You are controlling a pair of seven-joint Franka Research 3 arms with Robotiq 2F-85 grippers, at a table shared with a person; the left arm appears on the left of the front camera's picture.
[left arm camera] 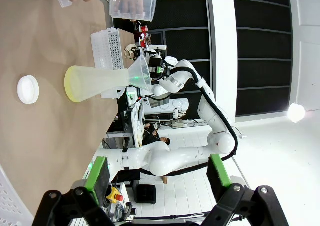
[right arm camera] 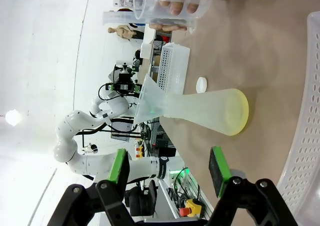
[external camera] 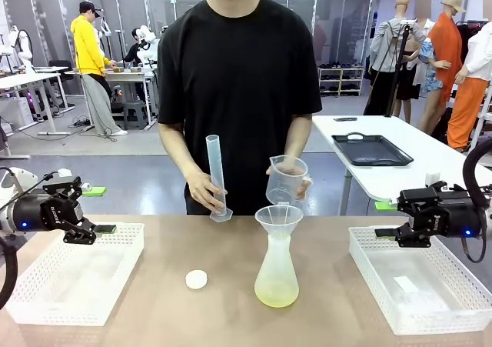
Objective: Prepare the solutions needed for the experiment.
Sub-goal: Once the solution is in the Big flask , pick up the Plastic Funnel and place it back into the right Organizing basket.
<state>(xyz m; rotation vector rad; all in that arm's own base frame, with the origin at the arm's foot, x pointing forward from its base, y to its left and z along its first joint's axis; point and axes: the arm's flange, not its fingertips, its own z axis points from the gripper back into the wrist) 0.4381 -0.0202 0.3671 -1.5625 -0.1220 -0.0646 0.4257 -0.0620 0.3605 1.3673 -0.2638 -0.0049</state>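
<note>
A frosted conical flask [external camera: 277,266] stands at the table's middle with a clear funnel [external camera: 278,218] in its neck. A shallow layer of pale yellow-green solution [external camera: 277,293] lies at its bottom. Above the funnel, the person's hand holds a clear beaker [external camera: 287,179]; their other hand holds a tall graduated cylinder [external camera: 217,176]. My left gripper [external camera: 96,231] hovers open over the left basket. My right gripper [external camera: 390,233] hovers open over the right basket. Both wrist views show the flask [left arm camera: 100,80] [right arm camera: 210,108] far beyond open, empty grippers [left arm camera: 157,173] [right arm camera: 169,170].
A small white round cap [external camera: 197,279] lies on the table left of the flask. White perforated baskets sit at the left [external camera: 46,305] and right [external camera: 384,305] of the table. A second table with a black tray [external camera: 370,150] stands behind on the right.
</note>
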